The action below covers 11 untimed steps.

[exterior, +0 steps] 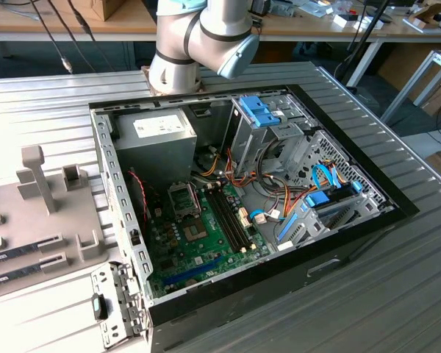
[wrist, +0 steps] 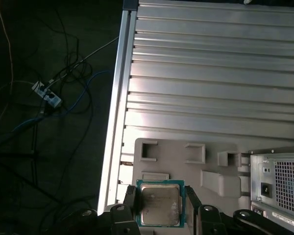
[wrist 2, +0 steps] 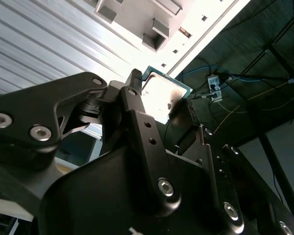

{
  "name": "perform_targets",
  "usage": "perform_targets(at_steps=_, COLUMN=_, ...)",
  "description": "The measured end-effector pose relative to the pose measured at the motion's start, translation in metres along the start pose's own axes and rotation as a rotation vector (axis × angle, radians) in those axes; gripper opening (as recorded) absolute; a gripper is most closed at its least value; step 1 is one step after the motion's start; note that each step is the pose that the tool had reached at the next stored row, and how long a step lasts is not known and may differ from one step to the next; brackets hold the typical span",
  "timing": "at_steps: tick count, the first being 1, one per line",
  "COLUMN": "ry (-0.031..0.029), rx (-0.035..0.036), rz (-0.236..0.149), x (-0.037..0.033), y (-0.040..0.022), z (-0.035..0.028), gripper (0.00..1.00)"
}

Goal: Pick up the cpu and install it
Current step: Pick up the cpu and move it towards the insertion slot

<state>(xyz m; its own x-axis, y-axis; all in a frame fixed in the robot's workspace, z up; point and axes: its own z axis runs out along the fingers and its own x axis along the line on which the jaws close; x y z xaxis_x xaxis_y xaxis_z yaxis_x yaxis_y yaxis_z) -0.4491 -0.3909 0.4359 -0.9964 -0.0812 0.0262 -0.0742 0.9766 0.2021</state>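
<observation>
Between its pinching fingers the gripper (wrist: 161, 197) holds the cpu (wrist: 159, 205). The socket (exterior: 184, 198), nine o'clock of the memory slots (exterior: 228, 215), looks unfilled.

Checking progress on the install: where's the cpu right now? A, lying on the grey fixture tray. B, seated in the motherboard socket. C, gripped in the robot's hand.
C: in both wrist views the hand is shut on the cpu, gripping two opposite edges.
</observation>
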Motion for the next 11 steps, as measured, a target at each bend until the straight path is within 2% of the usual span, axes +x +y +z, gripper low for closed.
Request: perform_targets(at_steps=11, ry=-0.0006, rx=-0.0070, rz=0.000, x=0.0004, y=0.0034, z=-0.0165, gripper=0.47)
